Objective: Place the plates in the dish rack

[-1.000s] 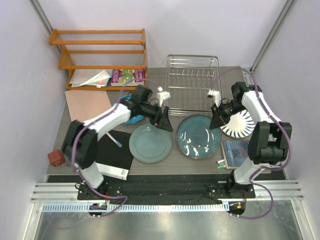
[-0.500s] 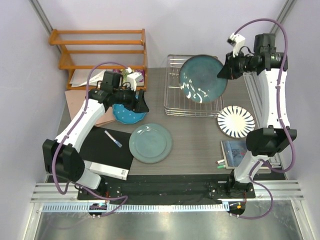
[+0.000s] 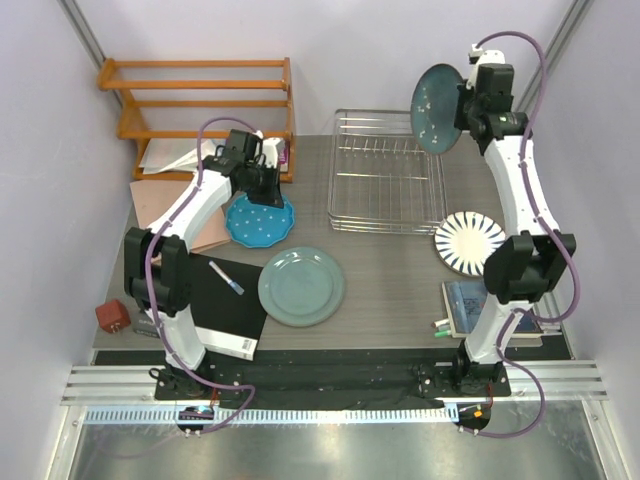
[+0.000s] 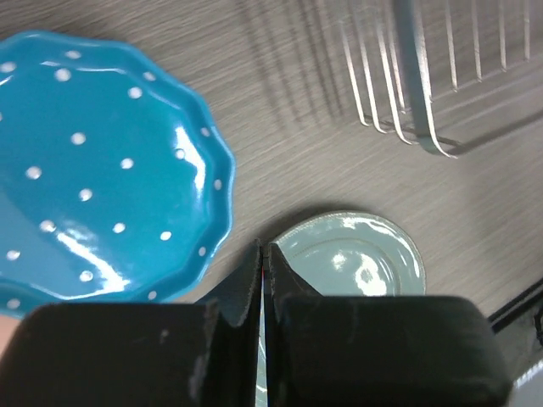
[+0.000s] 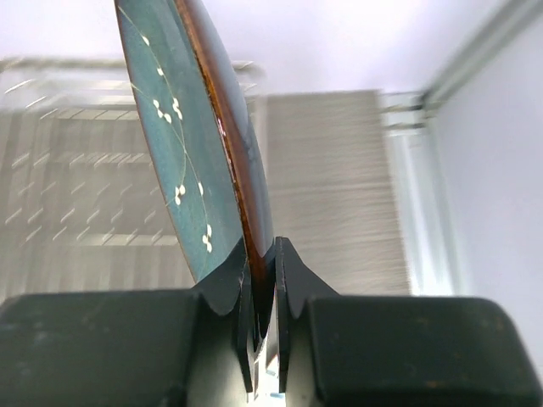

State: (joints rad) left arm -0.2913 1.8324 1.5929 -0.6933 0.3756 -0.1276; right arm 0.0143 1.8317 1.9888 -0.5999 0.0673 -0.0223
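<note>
Since half a second ago your right end effector [image 5: 261, 259] has swung the teal plate [image 5: 191, 144] upright, above the dish rack's [image 3: 385, 172] far right corner. Keep it vertical and lower it edge-first into a slot. That end effector is clamped on its brown rim. The left end effector [image 4: 264, 259] is closed on nothing beside the blue dotted plate [image 4: 93, 170].

site: we read a robotics lab cell, not a home | walls [image 3: 380, 50]: plain pale panels between aluminium posts [image 3: 82, 30] | rig: 2 cabled arms, left arm [image 3: 195, 210] and right arm [image 3: 520, 195], bolted by a slotted rail [image 3: 330, 383] at the counter [image 3: 390, 300] edge | props: we see a dish rack [image 3: 385, 175] and orange shelf [image 3: 200, 84] staged
</note>
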